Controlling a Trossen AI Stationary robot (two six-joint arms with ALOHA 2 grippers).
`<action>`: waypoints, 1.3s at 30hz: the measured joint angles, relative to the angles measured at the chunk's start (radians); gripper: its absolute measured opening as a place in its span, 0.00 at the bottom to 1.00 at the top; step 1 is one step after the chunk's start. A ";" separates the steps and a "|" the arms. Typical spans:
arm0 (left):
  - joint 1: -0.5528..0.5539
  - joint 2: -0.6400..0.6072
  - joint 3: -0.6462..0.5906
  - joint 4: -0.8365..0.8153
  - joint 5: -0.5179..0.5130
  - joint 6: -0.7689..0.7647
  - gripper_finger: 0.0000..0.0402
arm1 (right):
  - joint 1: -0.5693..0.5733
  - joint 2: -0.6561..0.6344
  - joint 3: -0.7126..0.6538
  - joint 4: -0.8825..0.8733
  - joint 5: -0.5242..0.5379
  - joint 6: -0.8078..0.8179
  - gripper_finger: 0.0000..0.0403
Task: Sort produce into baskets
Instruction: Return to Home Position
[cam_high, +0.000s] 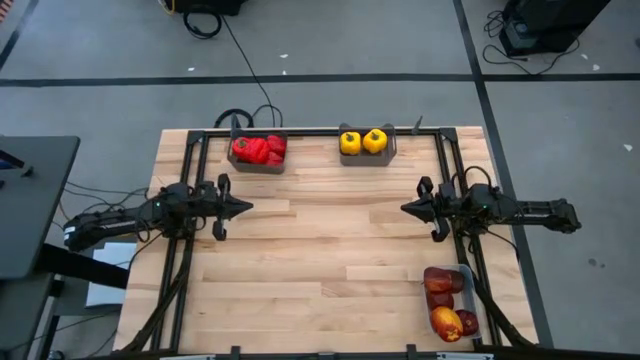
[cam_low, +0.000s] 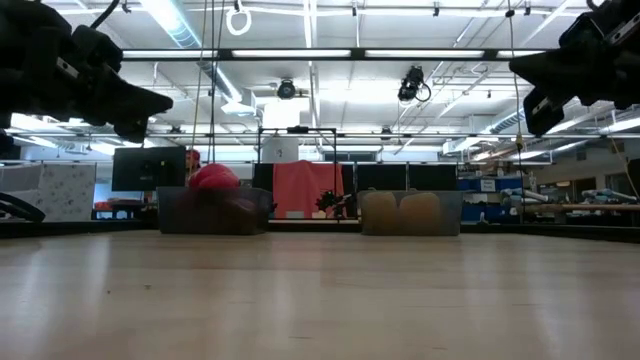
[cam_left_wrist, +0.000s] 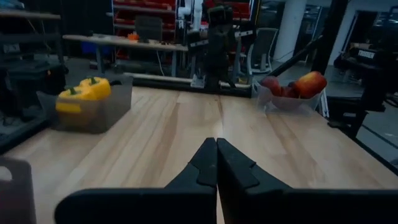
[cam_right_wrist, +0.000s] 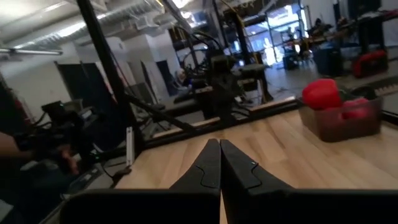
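We note left hand (cam_high: 246, 208) empty, fingers pressed together; red peppers (cam_high: 258, 150) at its 12 o'clock. Right hand (cam_high: 407, 208) likewise; apples (cam_high: 448, 302) at its 5 o'clock.

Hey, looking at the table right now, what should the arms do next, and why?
Probably just rest in place. The left claw and right claw are shut and empty above the table. The red peppers, yellow peppers and apples are all put away, so no loose produce shows.
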 joint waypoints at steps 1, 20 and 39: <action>0.000 0.000 0.000 -0.005 0.000 -0.006 0.01 | 0.008 0.000 -0.008 0.011 0.001 0.000 0.01; -0.001 -0.063 0.037 -0.137 0.041 0.049 0.01 | 0.065 -0.026 -0.003 -0.100 0.033 -0.117 0.01; -0.001 -0.072 0.035 -0.113 0.016 0.056 0.04 | 0.065 -0.025 -0.007 -0.099 0.022 -0.110 0.09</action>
